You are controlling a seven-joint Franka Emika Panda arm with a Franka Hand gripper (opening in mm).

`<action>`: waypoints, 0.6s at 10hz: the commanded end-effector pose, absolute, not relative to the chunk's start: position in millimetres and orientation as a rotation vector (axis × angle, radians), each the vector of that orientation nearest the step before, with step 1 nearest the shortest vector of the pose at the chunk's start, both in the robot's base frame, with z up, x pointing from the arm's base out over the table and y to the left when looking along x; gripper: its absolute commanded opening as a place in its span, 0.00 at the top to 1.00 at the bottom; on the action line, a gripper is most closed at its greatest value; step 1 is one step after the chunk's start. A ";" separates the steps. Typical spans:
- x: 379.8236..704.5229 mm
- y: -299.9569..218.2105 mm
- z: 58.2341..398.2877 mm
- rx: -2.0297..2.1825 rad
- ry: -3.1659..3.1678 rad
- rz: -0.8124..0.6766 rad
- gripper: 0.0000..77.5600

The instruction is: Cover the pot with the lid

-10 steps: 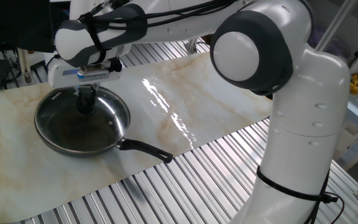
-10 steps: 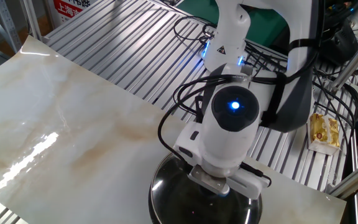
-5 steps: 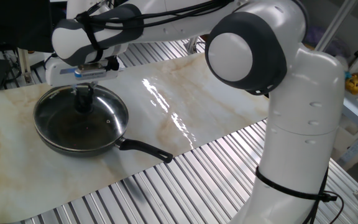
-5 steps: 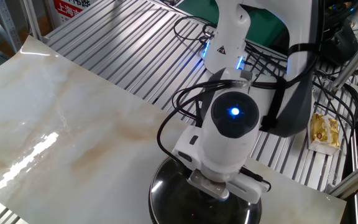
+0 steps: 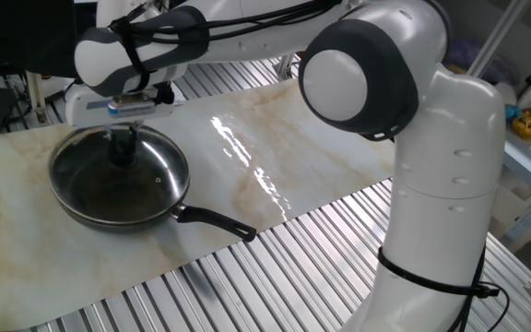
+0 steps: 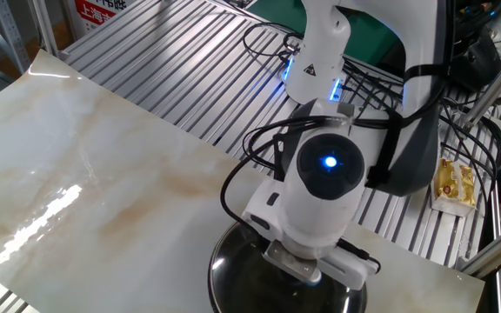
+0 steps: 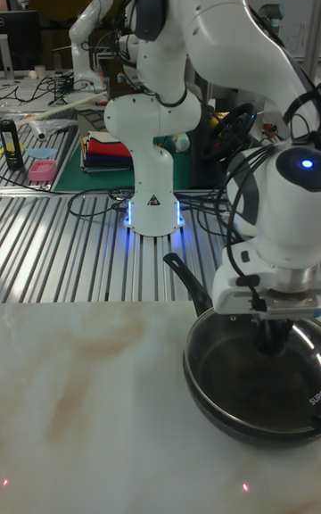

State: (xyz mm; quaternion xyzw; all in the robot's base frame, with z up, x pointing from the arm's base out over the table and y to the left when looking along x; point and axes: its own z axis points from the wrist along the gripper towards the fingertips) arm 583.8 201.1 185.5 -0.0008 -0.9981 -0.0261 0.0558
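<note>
The pot (image 5: 212,221), a dark shallow pan with a long black handle, sits on the marble slab at the left. The glass lid (image 5: 159,166) lies over it, its metal rim roughly matching the pan's rim. My gripper (image 5: 123,140) points straight down over the centre, shut on the lid's black knob (image 5: 121,155). In the tall fixed view the gripper (image 7: 270,334) holds the knob above the pot (image 7: 209,389), with the lid (image 7: 234,355) across it. In the other fixed view my wrist hides the fingers; only an arc of the pot (image 6: 223,269) shows.
The marble slab (image 5: 275,138) lies on a ribbed metal table (image 5: 275,267). My arm's white base (image 5: 450,212) stands at the right. A second robot base (image 7: 153,184), cables and coloured items sit behind the slab in the tall fixed view.
The gripper and the lid have shifted slightly left and settled over the pan. The pan's handle has stayed in place.
</note>
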 end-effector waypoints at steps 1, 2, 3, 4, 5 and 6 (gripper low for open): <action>585.3 205.2 187.0 -0.029 -3.027 -0.072 0.99; 585.4 205.4 185.9 -0.026 -3.027 -0.067 0.99; 585.4 205.4 185.9 -0.027 -3.027 -0.066 0.99; 585.6 205.3 186.0 -0.027 -3.027 -0.063 0.99; 585.8 205.2 186.1 -0.028 -3.024 -0.058 0.99; 585.9 205.1 186.2 -0.029 -3.020 -0.050 0.99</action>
